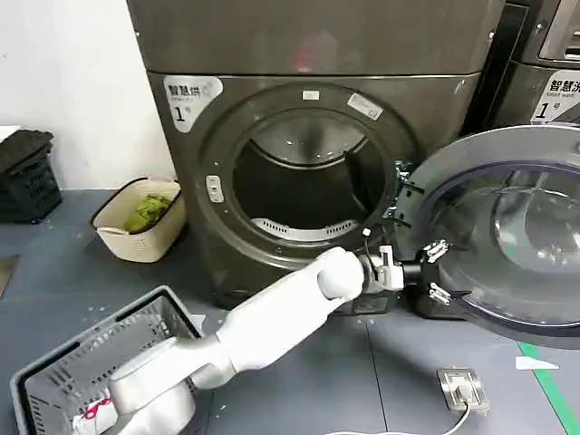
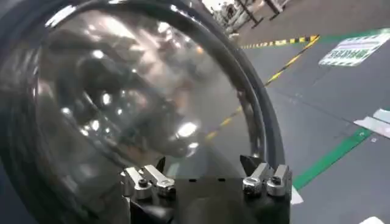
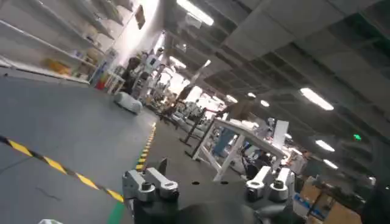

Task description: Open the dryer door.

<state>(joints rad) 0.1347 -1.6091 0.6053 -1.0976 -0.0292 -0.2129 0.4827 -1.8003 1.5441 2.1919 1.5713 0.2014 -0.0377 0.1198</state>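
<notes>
Here the left arm (image 1: 272, 322) reaches forward from the lower left of the head view, and the left gripper (image 1: 433, 268) sits at the near edge of the dryer door (image 1: 507, 231). The door is swung wide on its side hinge (image 1: 399, 195), so its inner face turns toward the camera; it stands just beyond and to the right of the gripper, with the hinge above and a little to the gripper's left. The two fingertips stand apart, one above the other in the head view, close against the door's rim; whether they touch it cannot be told. In the left wrist view the fingertips (image 2: 146, 181) are likewise spread, and the door's domed glass (image 2: 134, 103) and dark rim (image 2: 268, 131) rise directly ahead of them, with grey floor and a green line (image 2: 332, 157) to one side.

The open drum (image 1: 304, 177) lies to the gripper's upper left, behind the arm. A cream basket (image 1: 140, 217) holding something green stands well to the gripper's left beside the machine, and a grey crate (image 1: 100, 362) lies near the arm's base. A small metal plate (image 1: 462, 388) with a cable rests on the floor below the gripper.

The right gripper (image 3: 207, 182) appears in the right wrist view with fingers spread, holding nothing, facing a large hall.
</notes>
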